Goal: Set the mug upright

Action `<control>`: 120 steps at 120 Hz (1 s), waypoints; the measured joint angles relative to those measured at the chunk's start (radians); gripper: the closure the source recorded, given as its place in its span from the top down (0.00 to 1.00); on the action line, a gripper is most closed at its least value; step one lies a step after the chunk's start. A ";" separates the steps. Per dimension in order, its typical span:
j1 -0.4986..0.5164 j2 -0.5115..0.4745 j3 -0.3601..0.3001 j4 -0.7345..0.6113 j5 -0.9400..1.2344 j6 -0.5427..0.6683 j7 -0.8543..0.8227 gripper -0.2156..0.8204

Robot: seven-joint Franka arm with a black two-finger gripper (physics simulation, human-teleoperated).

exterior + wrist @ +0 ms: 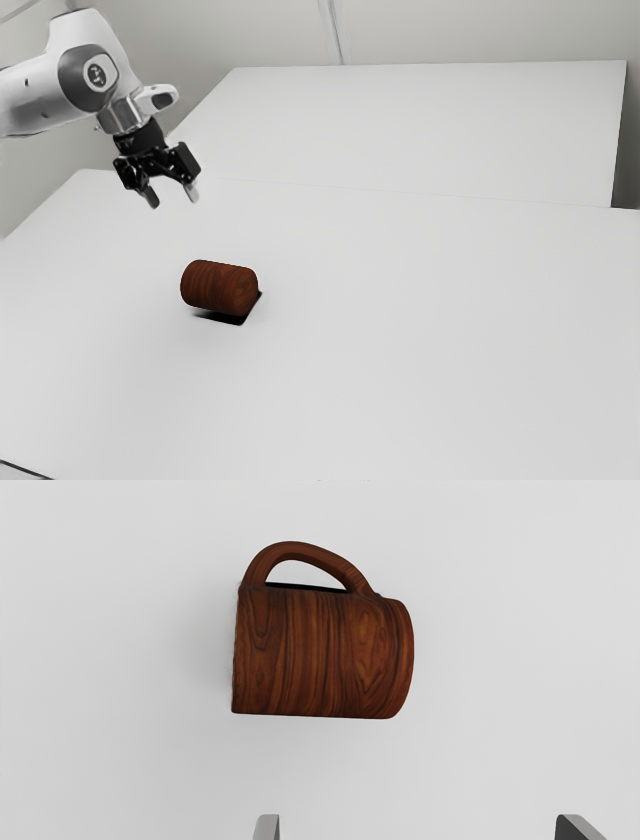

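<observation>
A: Fingers (192, 193) are hanging above the table (450, 350), standing wide apart, gripping nothing.
B: Rightward in the exterior view, the mug (218, 288) is lying on its side on the table. I'm expecting it light, rigid, rolling; I'm favouring its barrel (320, 652).
A: Brown wood grain is banding it; a looped handle (300, 551) is curving out.

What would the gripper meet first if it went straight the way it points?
Probably the mug, lying on its side below; depth is unclear, so the gripper might pass beside it to the table.
</observation>
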 joint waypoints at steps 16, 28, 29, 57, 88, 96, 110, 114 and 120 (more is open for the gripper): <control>0.076 0.040 -0.001 0.001 -0.058 0.015 0.102 0.79; 0.105 0.084 -0.002 0.009 -0.102 0.021 0.177 0.79; 0.109 0.088 -0.002 0.010 -0.107 0.021 0.183 0.79; 0.215 0.209 -0.014 0.037 -0.233 0.023 0.351 0.79; 0.438 0.338 -0.210 0.080 -0.312 0.017 0.516 0.79; 0.482 0.366 -0.249 0.092 -0.326 0.010 0.550 0.79; 0.512 0.391 -0.264 0.088 -0.358 -0.004 0.602 0.79; 0.515 0.394 -0.264 0.085 -0.366 -0.008 0.615 0.79; 0.522 0.403 -0.265 0.082 -0.376 -0.013 0.633 0.79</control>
